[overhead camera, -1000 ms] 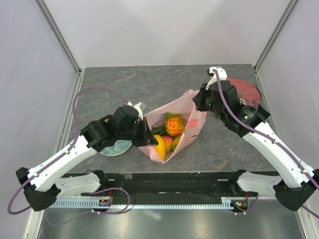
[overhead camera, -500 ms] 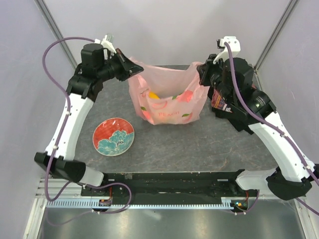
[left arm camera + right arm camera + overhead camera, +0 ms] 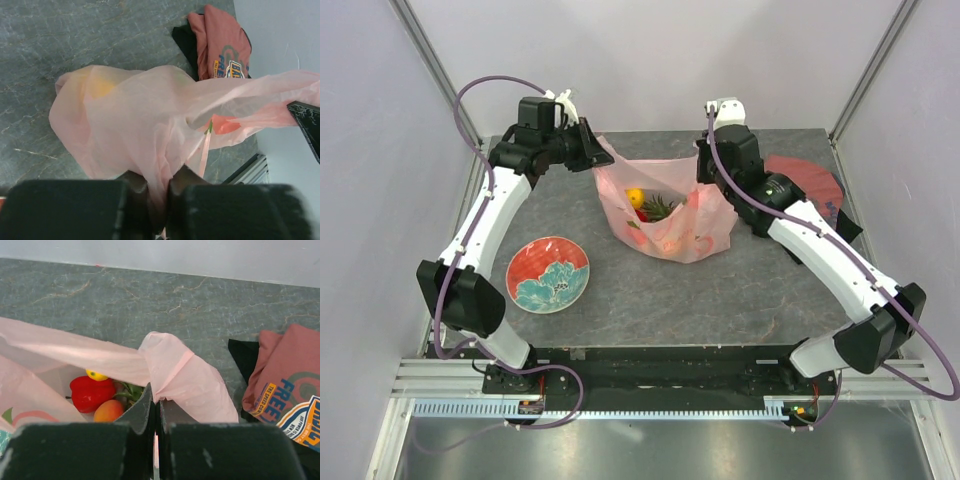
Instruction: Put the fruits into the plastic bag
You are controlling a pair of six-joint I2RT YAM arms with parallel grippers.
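Nearby, plate [image 3: 548, 275] and T-shirt [image 3: 220, 42]; left claw [image 3: 157, 189], right claw [image 3: 156, 412] tight on plastic bag [image 3: 682, 236].

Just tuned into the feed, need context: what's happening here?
Both arms hold the plastic bag stretched between them: the left tool pinches one side, the right tool the other. The fruits are inside; a red pepper, a peach and a yellow one show through the open mouth. The plate has none on it.
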